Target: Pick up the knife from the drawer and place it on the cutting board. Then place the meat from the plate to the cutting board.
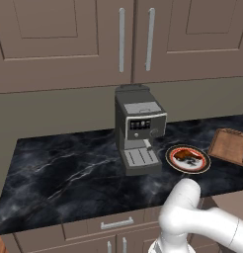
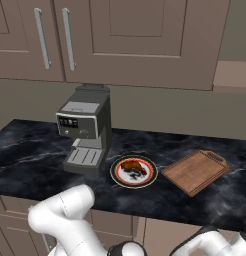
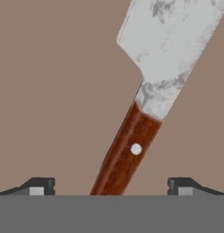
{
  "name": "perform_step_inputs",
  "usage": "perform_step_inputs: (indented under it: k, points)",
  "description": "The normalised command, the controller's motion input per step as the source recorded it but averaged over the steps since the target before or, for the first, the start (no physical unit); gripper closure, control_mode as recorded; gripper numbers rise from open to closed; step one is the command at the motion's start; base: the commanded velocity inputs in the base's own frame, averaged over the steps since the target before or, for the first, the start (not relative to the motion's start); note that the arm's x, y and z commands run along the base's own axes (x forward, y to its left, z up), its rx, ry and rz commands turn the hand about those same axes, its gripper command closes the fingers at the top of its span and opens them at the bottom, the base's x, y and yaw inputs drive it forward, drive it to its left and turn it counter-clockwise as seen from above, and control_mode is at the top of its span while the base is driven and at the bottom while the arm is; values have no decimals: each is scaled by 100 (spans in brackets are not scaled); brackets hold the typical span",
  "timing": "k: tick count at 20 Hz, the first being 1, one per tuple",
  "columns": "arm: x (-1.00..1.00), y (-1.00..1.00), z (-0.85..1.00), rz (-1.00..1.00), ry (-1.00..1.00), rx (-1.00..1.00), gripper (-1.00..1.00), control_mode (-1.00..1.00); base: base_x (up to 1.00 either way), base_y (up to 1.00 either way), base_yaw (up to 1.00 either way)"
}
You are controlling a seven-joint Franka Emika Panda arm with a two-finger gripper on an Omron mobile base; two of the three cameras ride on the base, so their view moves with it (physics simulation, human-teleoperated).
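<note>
In the hand view the knife [image 3: 145, 104] lies on the taupe floor of the drawer [image 3: 54, 91], its pale blade toward the top right and its reddish-brown handle running down between my fingertips. My gripper [image 3: 111, 185] hangs close over the handle, open, one fingertip [image 3: 41, 185] on each side and apart from it. On the counter the round red-rimmed plate [image 1: 203, 164] holds the dark meat [image 1: 186, 156]. To its right lies the wooden cutting board [image 1: 229, 146], bare.
A grey coffee machine [image 1: 137, 128] stands on the black marble counter [image 1: 69, 168] just left of the plate. Wall cabinets [image 1: 69, 39] hang above. My white arm [image 1: 192, 217] bends down below the counter's front edge.
</note>
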Motion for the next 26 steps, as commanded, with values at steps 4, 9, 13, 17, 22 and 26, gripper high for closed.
perform_step_inputs:
  k: [4, 9, 13, 17, 22, 26]
  points:
    - [7, 0, -45, 0, 5, 0, -100, -100, 0, 0, 0]
    - [2, 0, -40, 0, 5, 0, 100, -100, 0, 0, 0]
    - [-10, 0, -4, 0, 0, 0, 100, -100, 0, 0, 0]
    - [-29, 0, 22, 0, 0, 1, 100, -100, 0, 0, 0]
    - [-40, 0, 52, 0, 0, 0, 100, -100, 0, 0, 0]
    - [-47, 0, 57, -2, 0, 0, 100, -100, 0, 0, 0]
